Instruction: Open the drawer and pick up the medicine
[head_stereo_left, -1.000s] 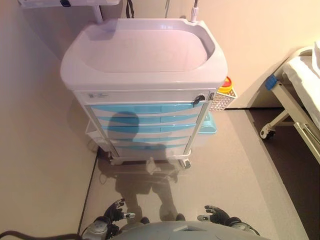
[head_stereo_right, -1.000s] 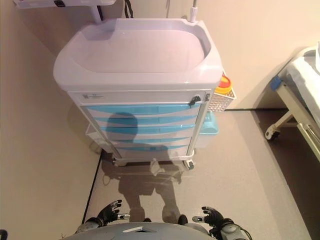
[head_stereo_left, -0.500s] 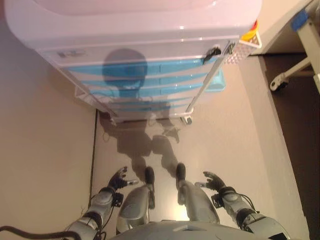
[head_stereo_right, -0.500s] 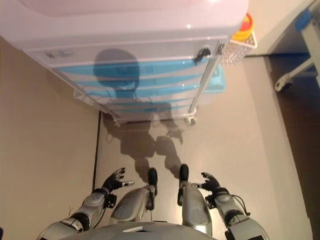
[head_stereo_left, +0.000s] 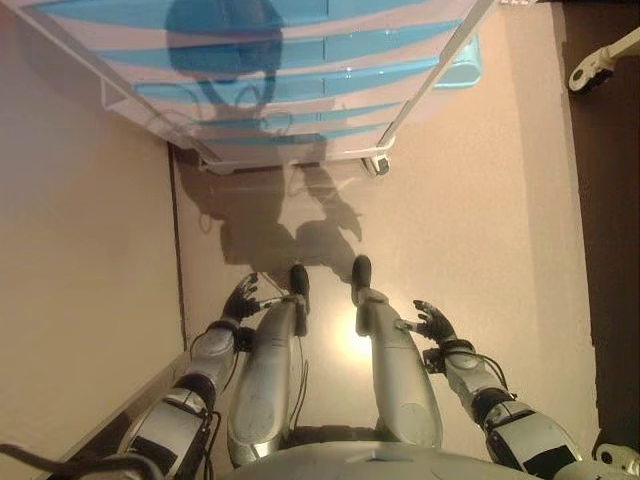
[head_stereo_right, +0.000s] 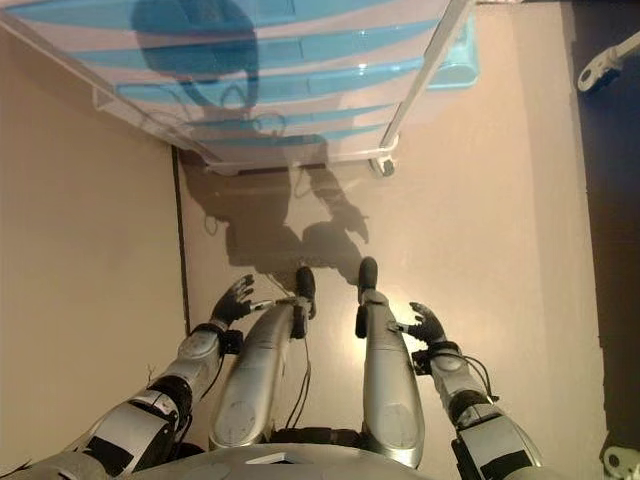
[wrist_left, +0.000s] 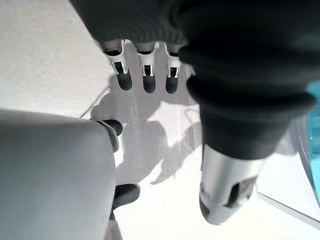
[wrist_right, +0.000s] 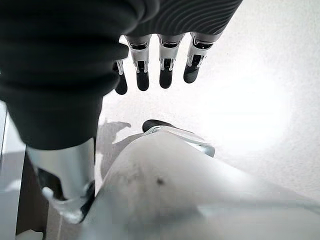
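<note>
Left eye view puts you looking almost straight down at the floor (head_stereo_left: 480, 200), with one medical cart (head_stereo_left: 300, 150) at the far edge of the scene. You can count five light-blue drawer fronts (head_stereo_left: 300, 45) stacked on its face, all shut and flush; one castor (head_stereo_left: 377, 165) shows under the cart's right corner, and one turquoise bin (head_stereo_left: 465, 65) hangs at its right side. At the far right you see two wheels (head_stereo_left: 590, 72) of a bed frame standing on a darker strip of flooring.

Your left hand (head_stereo_left: 240, 298) hangs low at the near left, well apart from the cart; its fingers (wrist_left: 145, 75) are straight and relaxed, gripping nothing. Your right hand (head_stereo_left: 432, 322) hangs low at the near right, likewise loose, its fingers (wrist_right: 165, 72) extended over bare floor and touching nothing.

You cannot see the medicine in any view; neither hand holds it, and every drawer is closed.
</note>
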